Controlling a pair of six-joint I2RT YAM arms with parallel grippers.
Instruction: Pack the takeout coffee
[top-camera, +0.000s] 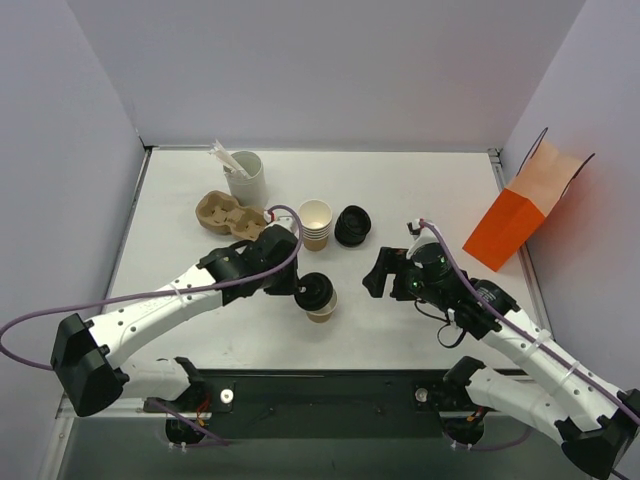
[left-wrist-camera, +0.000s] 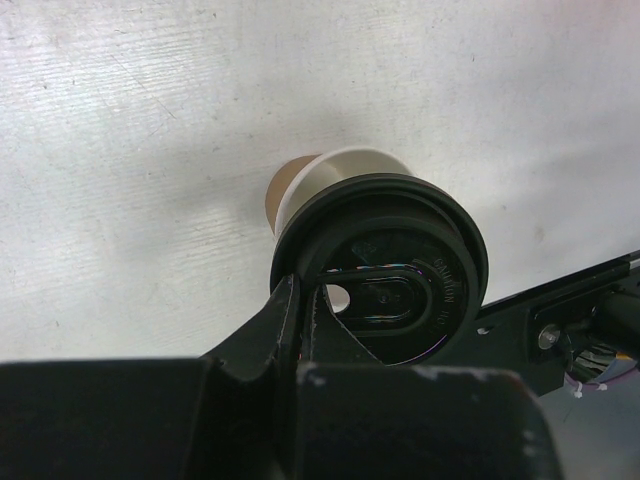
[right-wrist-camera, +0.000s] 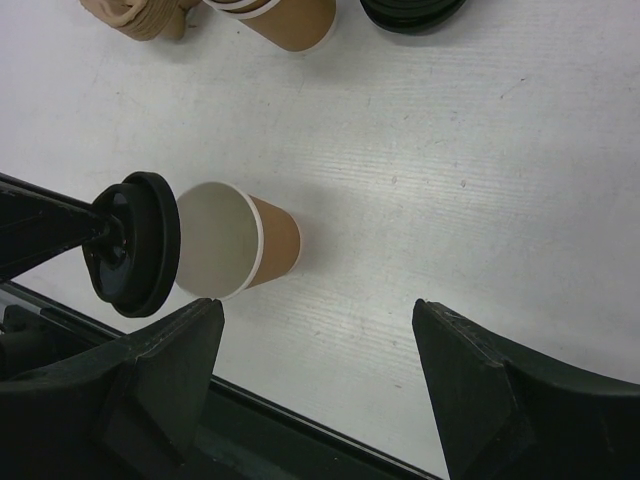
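1. The left gripper (left-wrist-camera: 316, 316) is pinched narrow on the black lid (right-wrist-camera: 135, 245), gripping it near the sip hole. The lid is tilted and sits just off the cup mouth, not seated.
2. The paper cup (right-wrist-camera: 245, 240) stands lidless on the worktop (top-camera: 420, 190), mid-front, between the two arms.
3. The right gripper (right-wrist-camera: 318, 310) is spread wide and holds nothing, hovering near the cup on its right side.
4. Risk: a tilted or off-centre lid catches only one rim edge when pressed, so the cup tips or skids, because nothing braces it.
5. Risk: the pinch on the lid is small, so the lid could twist or pop out under pressing force.
6. Risk: if the right gripper closes too hard to steady the cup, the rim goes oval and the lid won't snap on.
7. The orange bag (top-camera: 520, 215) is well apart at far right. A loose lid could come off during that carry.
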